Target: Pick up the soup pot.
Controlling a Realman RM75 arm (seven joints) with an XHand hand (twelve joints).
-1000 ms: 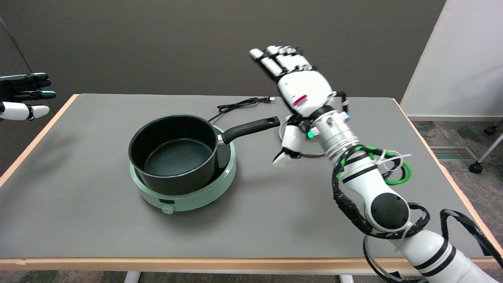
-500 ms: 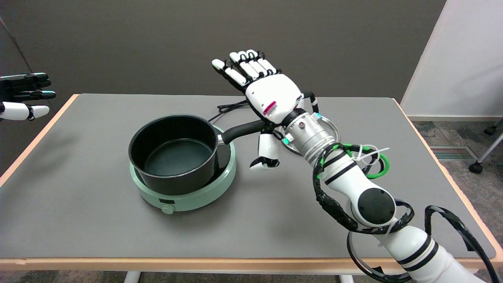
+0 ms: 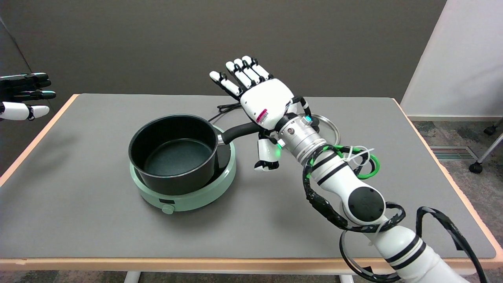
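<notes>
The right arm [image 3: 365, 204] comes up over the table's [image 3: 98, 236] near right corner, white with black bands, wrapped in black cable with a loop of green cable and white zip ties near the wrist. Left of centre on the grey table top sits a pale green hotplate [image 3: 184, 194], a small dark panel and a round knob on its near side; no writing on it can be read. The pot [image 3: 175, 151] stands on the hotplate, black, upright and open-topped, its straight black handle [image 3: 241, 131] running out to the right and slightly toward the far edge. The right hand [image 3: 261, 104] is over the outer end of that handle, back of the hand up, fingers [image 3: 235, 76] straight, spread and pointing toward the far left, thumb [image 3: 267, 155] hanging down on the near side of the handle. The handle's end is hidden under the palm, so whether the hand touches it cannot be told; nothing is clasped, and fingers and thumb stand apart. A small pink-red label lies on the back of the hand, its print too small to read. Just behind the wrist a round metal-rimmed glass lid [image 3: 326, 127] lies flat on the table. Farther back a black cord [image 3: 226, 108] runs from the hotplate toward the far edge.
</notes>
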